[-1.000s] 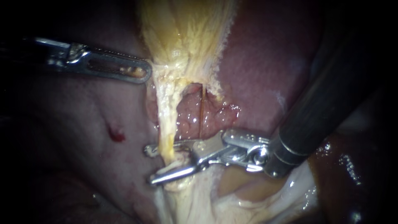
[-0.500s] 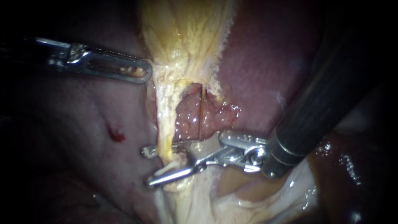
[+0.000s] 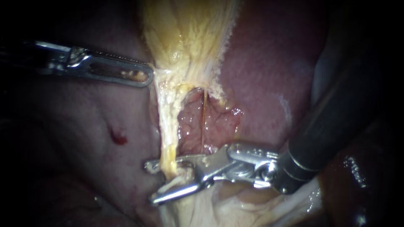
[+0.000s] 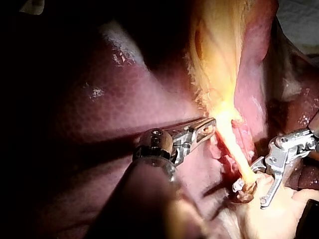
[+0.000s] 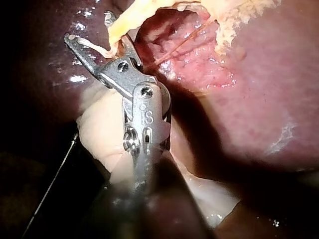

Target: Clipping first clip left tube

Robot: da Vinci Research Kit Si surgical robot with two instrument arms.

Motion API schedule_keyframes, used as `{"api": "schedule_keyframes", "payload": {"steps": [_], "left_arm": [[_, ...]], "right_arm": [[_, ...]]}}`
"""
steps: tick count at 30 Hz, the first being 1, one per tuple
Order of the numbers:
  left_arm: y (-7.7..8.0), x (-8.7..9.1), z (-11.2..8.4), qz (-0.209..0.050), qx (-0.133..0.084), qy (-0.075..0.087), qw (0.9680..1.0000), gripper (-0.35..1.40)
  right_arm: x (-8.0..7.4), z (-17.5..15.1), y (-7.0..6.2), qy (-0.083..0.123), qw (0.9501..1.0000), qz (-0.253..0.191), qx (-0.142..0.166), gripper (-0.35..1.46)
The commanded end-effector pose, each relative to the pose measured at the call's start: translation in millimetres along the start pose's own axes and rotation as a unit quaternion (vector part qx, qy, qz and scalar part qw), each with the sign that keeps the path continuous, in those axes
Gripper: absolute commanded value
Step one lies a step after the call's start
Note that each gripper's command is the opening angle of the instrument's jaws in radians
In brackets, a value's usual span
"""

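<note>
Liver (image 3: 261, 63) and gallbladder (image 3: 189, 33) on the bench, seen through the endoscope. The left instrument (image 3: 145, 75) enters from the left; its slotted jaws lie together, closed on the edge of the gallbladder where the pale yellow tissue narrows, and that tissue is drawn taut toward the jaw tips. From this narrowing the left tube (image 3: 167, 126) runs as a pale yellow band away from the left instrument's jaws and down into the right instrument (image 3: 151, 183). The right instrument's jaws stand apart with a clear gap, one on either side of the left tube, which passes crosswise between them near their tips; the jaws are not closed on it. Whitish strands of tissue lie in the gap beside the tube. Whether a clip sits in the jaws cannot be told. A much thinner, thread-like tube (image 3: 204, 117) runs over raw pink tissue just beside the left tube, on the hinge side of the right instrument's jaws. A small red spot (image 3: 118, 138) marks the liver surface beyond the right instrument's jaw tips.
</note>
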Motion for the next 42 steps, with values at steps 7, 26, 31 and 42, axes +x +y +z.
{"api": "schedule_keyframes", "payload": {"steps": [7,26,31,42], "left_arm": [[0.0,0.0,0.0,0.0,0.001,0.0,1.0,-0.35],[0.0,-0.1,0.0,0.0,0.001,0.0,1.0,-0.35],[0.0,-0.1,0.1,0.0,0.001,0.0,1.0,-0.35],[0.0,-0.1,0.1,0.0,0.001,0.0,1.0,-0.35]], "right_arm": [[0.2,-0.2,-0.1,0.0,1.0,0.0,0.0,0.5],[0.5,-0.8,0.4,0.001,1.0,-0.002,0.0,0.38],[0.3,-1.2,0.7,0.0,1.0,-0.002,0.002,0.28],[0.1,-1.9,0.9,-0.011,0.9993,-0.002,0.036,-0.35]]}}
